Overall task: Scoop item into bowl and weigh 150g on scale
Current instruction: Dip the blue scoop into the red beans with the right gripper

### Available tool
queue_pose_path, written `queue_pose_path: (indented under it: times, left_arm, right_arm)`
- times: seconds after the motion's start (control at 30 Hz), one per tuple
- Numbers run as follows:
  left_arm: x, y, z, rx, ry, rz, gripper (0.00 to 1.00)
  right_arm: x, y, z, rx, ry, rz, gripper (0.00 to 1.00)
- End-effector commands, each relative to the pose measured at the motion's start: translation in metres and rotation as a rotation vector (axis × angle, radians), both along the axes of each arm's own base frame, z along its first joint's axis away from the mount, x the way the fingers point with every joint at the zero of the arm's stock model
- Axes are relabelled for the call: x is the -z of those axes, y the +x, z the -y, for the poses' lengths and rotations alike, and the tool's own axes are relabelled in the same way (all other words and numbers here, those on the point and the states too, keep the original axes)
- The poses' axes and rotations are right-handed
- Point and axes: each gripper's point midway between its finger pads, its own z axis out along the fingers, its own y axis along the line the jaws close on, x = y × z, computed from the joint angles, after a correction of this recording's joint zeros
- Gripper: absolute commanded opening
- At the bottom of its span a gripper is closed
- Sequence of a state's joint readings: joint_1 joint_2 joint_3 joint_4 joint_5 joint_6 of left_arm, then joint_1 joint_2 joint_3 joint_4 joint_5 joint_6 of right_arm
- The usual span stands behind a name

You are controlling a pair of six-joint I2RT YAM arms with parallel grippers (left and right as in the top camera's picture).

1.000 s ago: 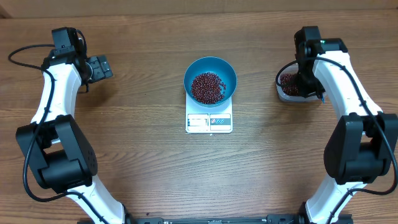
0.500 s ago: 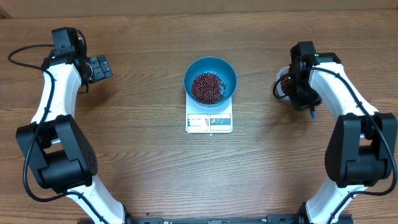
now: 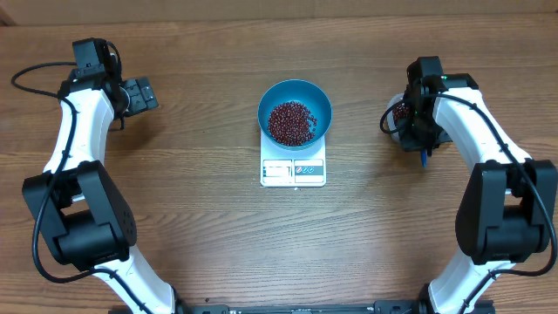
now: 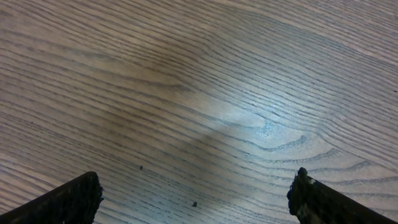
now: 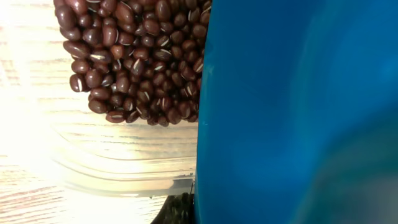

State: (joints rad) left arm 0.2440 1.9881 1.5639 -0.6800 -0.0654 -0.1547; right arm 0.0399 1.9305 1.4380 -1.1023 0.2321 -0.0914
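Observation:
The blue bowl (image 3: 295,98) stands on the white scale (image 3: 293,170) at the table's middle, with a heap of red-brown beans (image 3: 290,122) inside it. At the right, my right gripper (image 3: 418,138) hangs over a clear tub (image 3: 392,118) and is shut on a blue scoop (image 5: 292,112). The scoop fills the right half of the right wrist view, beside the tub's beans (image 5: 134,62). One dark fingertip (image 5: 180,208) shows at the scoop's lower edge. My left gripper (image 3: 142,94) (image 4: 196,199) stands open at the far left over bare wood, holding nothing.
The tub's clear wall (image 5: 124,168) rests on the wooden table (image 3: 192,218). Both arm bases stand at the front corners. A black cable (image 3: 35,74) loops behind the left arm.
My right gripper with the scoop has shifted a little leftward and toward the front over the tub, turning as it went. The left arm, bowl and scale have not moved.

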Motion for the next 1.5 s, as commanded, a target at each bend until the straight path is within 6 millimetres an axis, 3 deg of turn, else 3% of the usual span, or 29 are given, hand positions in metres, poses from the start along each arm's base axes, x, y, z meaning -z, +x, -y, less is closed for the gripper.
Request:
queue_pose_path:
  times: [0.0, 0.1, 0.27, 0.37, 0.5, 0.6, 0.8, 0.93, 1.0, 1.13, 1.2, 1.3, 1.47]
  left_arm:
    - [-0.004, 0.003, -0.002, 0.001, 0.016, 0.009, 0.99]
    - [-0.004, 0.003, -0.002, 0.001, 0.016, 0.009, 0.99]
    - [-0.004, 0.003, -0.002, 0.001, 0.016, 0.009, 1.0]
    - [-0.004, 0.003, -0.002, 0.001, 0.016, 0.009, 1.0]
    - [-0.004, 0.003, -0.002, 0.001, 0.016, 0.009, 1.0]
    - [-0.004, 0.003, -0.002, 0.001, 0.016, 0.009, 1.0]
    - [-0.004, 0.003, -0.002, 0.001, 0.016, 0.009, 0.99]
    - [-0.004, 0.003, -0.002, 0.001, 0.016, 0.009, 1.0]
    - [-0.004, 0.003, -0.002, 0.001, 0.016, 0.009, 1.0]
    - [-0.004, 0.003, -0.002, 0.001, 0.016, 0.009, 1.0]
    - [-0.004, 0.003, -0.002, 0.001, 0.016, 0.009, 0.99]
    - [-0.004, 0.003, -0.002, 0.001, 0.016, 0.009, 1.0]
    - [-0.004, 0.003, -0.002, 0.001, 0.016, 0.009, 1.0]
  right_arm:
    - [-0.01, 0.022, -0.024, 0.017, 0.111, 0.084, 0.04]
    - [-0.022, 0.034, -0.025, 0.015, 0.112, 0.124, 0.42]
    - [-0.026, 0.039, -0.017, 0.033, 0.111, 0.146, 0.54]
    - [-0.027, 0.043, -0.01, 0.125, 0.121, 0.175, 0.5]
    - [-0.03, 0.042, -0.008, 0.193, 0.131, 0.187, 0.31]
    - [-0.034, 0.042, -0.008, 0.192, 0.132, 0.198, 0.22]
    - [-0.035, 0.041, -0.008, 0.192, 0.131, 0.196, 0.2]
    - [-0.041, 0.048, -0.004, 0.227, 0.138, 0.227, 0.26]
    - [-0.045, 0.052, -0.004, 0.253, 0.167, 0.242, 0.05]
    - [-0.055, 0.058, -0.002, 0.267, 0.221, 0.263, 0.04]
    - [-0.062, 0.056, 0.0, 0.217, 0.212, 0.248, 0.04]
    - [-0.09, 0.056, 0.002, 0.009, 0.167, 0.224, 0.04]
    - [-0.121, 0.055, 0.019, -0.184, 0.03, 0.202, 0.04]
